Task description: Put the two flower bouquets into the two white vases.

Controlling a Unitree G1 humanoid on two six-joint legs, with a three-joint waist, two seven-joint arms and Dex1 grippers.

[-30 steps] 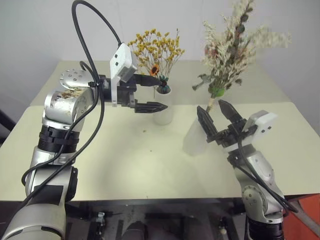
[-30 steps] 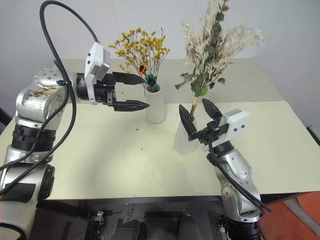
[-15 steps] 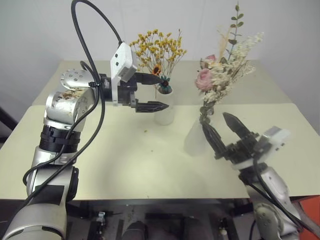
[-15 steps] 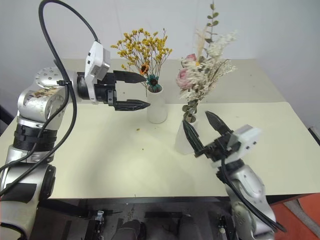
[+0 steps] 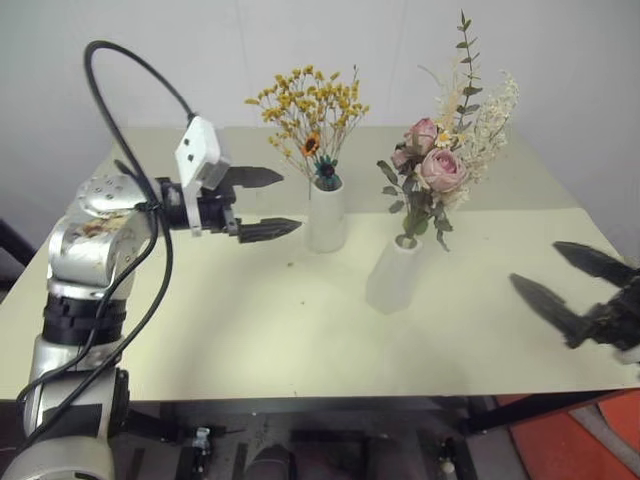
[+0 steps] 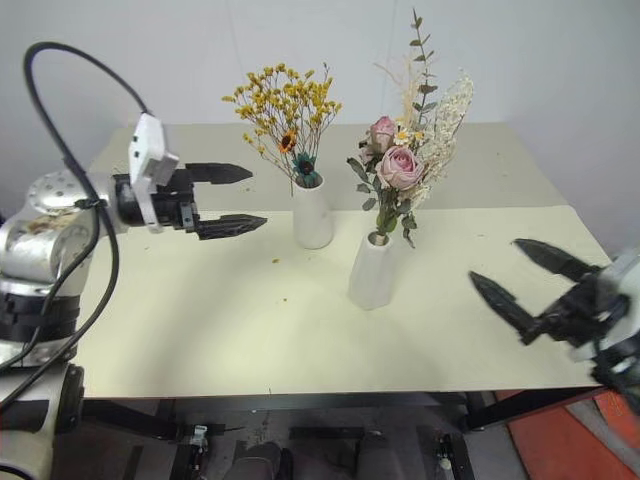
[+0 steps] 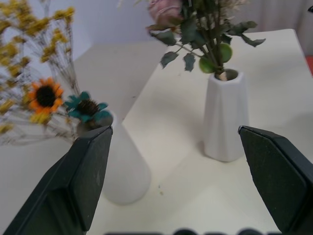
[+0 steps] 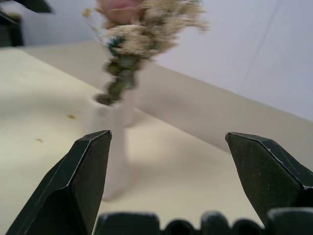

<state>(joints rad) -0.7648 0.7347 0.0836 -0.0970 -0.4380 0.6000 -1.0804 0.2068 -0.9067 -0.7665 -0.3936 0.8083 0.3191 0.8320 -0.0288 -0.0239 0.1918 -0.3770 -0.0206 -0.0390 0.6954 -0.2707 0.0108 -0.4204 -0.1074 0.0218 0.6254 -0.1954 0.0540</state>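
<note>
Left gripper [image 5: 262, 203] wide, empty | right gripper [image 6: 530, 285] wide, empty (both clear of flowers) | yellow bouquet [image 5: 310, 105] upright in rear vase [image 5: 326, 216] | rose bouquet [image 5: 440, 165] in front vase [image 5: 391, 276] on bench [image 5: 250, 320] | task apparently complete.

A pale cream counter [image 5: 250, 340] made of two abutting slabs stands against a plain white wall [image 5: 120, 50], evenly lit, with dark framework beneath its front edge and an orange-red patch of floor [image 5: 590, 440] below.
</note>
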